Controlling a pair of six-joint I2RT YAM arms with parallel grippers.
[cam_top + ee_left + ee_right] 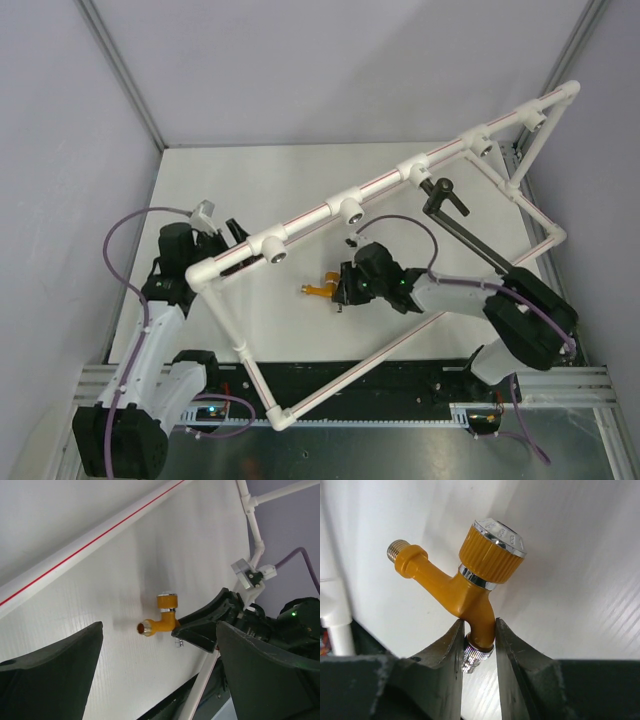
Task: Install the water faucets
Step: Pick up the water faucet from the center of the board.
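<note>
Tap in hand: the small orange-brass tap (465, 590) with its silver-capped orange round knob hangs above the white tabletop (290, 170), inside the frame, threaded stub free and pointing away from my fingers.
Right gripper (479, 630): clamped on the tap's spout neck, just above the chrome nozzle ring.
Handling: I judge it light and rigid. The neck is round and glossy, so it may swivel between my flat pads when the thread bites. A hold on the thicker body would resist twisting better.
Left gripper (220, 222): fingers spread wide, holding nothing, near the frame's left corner.
Black metal tap (470, 235): long-armed and heavier-looking, at the right, untouched.
White pipe frame (300, 220): round sockets (352, 209) along its upper rail, the closest near my tap.
</note>
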